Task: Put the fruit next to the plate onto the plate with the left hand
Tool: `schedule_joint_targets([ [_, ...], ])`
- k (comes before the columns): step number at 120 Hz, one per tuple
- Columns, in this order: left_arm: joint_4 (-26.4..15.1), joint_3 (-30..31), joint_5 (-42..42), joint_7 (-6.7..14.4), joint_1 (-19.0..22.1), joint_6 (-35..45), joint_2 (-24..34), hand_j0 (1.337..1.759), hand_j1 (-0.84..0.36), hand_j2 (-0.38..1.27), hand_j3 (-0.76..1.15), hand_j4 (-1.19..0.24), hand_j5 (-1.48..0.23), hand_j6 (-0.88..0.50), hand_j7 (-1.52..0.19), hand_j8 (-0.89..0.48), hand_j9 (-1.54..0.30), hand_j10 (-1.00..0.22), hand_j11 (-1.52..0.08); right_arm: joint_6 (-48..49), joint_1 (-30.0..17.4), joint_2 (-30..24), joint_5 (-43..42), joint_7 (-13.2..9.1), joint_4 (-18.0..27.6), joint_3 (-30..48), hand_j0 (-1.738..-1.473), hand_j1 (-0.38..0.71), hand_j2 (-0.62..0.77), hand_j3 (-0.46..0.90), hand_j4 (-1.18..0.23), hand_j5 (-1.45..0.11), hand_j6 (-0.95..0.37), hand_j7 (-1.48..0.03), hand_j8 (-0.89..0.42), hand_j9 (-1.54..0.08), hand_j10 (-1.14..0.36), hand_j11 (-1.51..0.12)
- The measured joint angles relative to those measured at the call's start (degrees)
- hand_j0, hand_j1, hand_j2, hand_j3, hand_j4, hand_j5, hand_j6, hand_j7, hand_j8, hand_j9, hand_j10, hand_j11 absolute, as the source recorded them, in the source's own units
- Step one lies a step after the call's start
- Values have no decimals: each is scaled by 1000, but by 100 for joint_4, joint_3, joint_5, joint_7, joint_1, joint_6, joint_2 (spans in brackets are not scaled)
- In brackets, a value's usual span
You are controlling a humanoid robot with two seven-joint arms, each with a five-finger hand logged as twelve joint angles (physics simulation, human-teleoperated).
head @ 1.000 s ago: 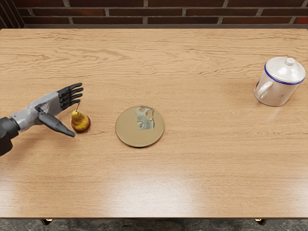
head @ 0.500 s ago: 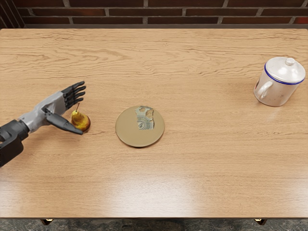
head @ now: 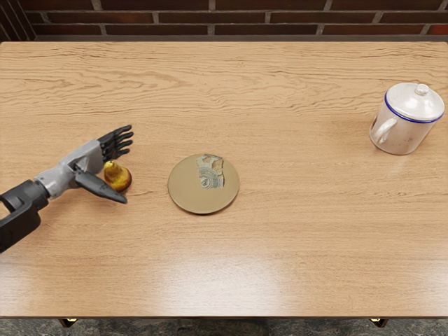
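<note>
A small yellow-brown pear (head: pixel 119 177) stands on the table, a short way left of the round tan plate (head: pixel 203 184). My left hand (head: pixel 115 168) comes in from the left edge and sits around the pear. Its dark fingers (head: pixel 117 142) are spread behind the fruit and the thumb (head: pixel 105 190) reaches along its front. The palm hides the pear's left side. The fingers are not closed on it. The plate carries a grey patterned patch near its upper middle and nothing else.
A white lidded pot (head: pixel 406 118) with a blue rim line and a handle stands at the far right. A brick wall runs behind the table's back edge (head: pixel 224 40). The wooden tabletop (head: pixel 280 245) stretches between plate and pot.
The left hand has slid right and slightly lower, from beside the pear to straddling it, thumb in front and fingers behind. The pear and plate have not moved.
</note>
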Motion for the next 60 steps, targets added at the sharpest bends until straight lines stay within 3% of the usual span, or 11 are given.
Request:
schedule_joint_targets([
  [60, -38, -7, -34, 0, 88, 54, 9, 1658, 273, 17, 0, -67, -85, -67, -85, -67, -85, -66, -85, 0, 0, 0, 0, 0, 0, 0, -1658, -349, 1, 0, -1, 0, -1, 0, -1, 0, -1, 0],
])
